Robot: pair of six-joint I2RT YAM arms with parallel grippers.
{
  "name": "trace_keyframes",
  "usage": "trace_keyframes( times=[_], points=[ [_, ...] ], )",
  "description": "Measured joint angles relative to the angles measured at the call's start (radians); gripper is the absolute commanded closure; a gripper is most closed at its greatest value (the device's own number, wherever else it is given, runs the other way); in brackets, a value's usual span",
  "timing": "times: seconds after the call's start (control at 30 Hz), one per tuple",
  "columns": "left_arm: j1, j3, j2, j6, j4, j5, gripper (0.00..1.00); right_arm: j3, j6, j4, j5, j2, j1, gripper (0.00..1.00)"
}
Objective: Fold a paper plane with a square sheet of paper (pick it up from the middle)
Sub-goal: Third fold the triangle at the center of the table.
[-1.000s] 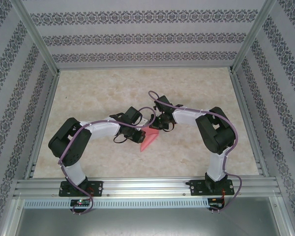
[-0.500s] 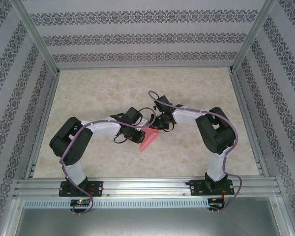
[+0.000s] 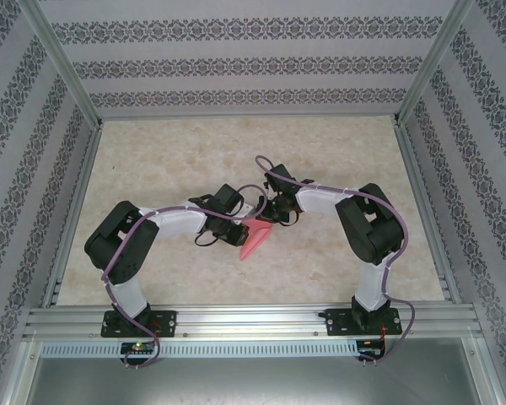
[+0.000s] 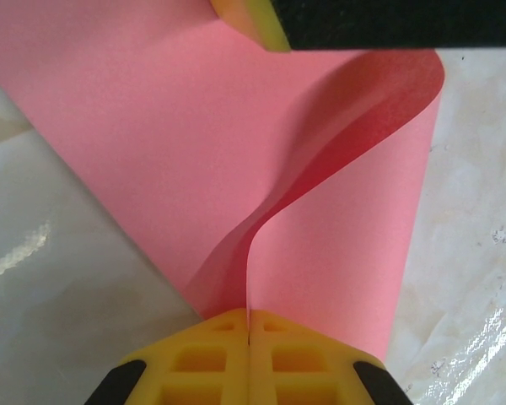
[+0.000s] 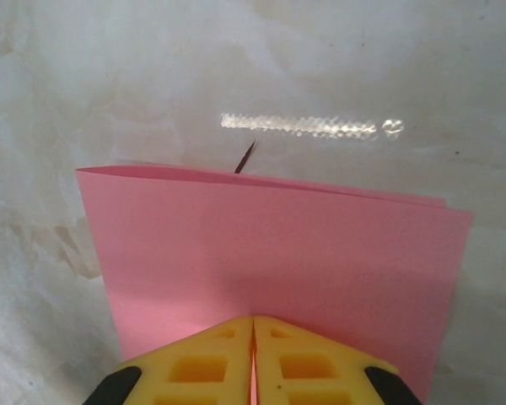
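The pink-red sheet of paper (image 3: 255, 239) is folded to a narrow shape whose point faces the near edge, held just above the table's middle between both arms. My left gripper (image 3: 239, 232) is shut on one edge of it. In the left wrist view the paper (image 4: 152, 143) spreads ahead of the shut left gripper (image 4: 250, 316), and one layer curls up in an S-shaped flap (image 4: 354, 118). My right gripper (image 3: 272, 221) is shut on the opposite edge. In the right wrist view the paper (image 5: 270, 245) is a flat doubled panel in front of the right gripper (image 5: 253, 325).
The marble-patterned table (image 3: 236, 152) is bounded by aluminium rails and patterned walls (image 3: 236, 63). The right gripper's finger (image 4: 253, 21) shows at the top of the left wrist view, close over the paper. Both arm bases stand at the near rail (image 3: 253, 321).
The left arm's elbow has shifted slightly to the right. Both grips on the paper and the paper's place are unchanged.
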Motion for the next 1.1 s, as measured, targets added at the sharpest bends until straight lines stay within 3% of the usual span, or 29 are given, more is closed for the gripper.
trace_keyframes(
  times=[0.13,0.33,0.53,0.8,1.1],
  points=[
    [0.000,0.000,0.000,0.000,0.000,0.000,0.93,-0.043,0.035,0.022,0.000,-0.044,-0.002,0.86],
    [0.000,-0.001,0.000,0.000,0.002,0.000,0.93,-0.170,0.103,0.105,0.000,-0.256,-0.029,0.86],
    [0.000,-0.001,0.000,0.000,0.002,0.000,0.93,-0.325,0.200,0.272,0.008,-0.416,0.003,0.92],
    [0.000,-0.001,0.000,0.000,0.002,0.001,0.93,-0.465,0.334,0.441,0.008,-0.389,0.131,0.95],
    [0.000,0.000,0.000,0.000,0.001,0.000,0.93,-0.477,0.406,0.562,0.000,-0.294,0.157,0.96]
  ],
)
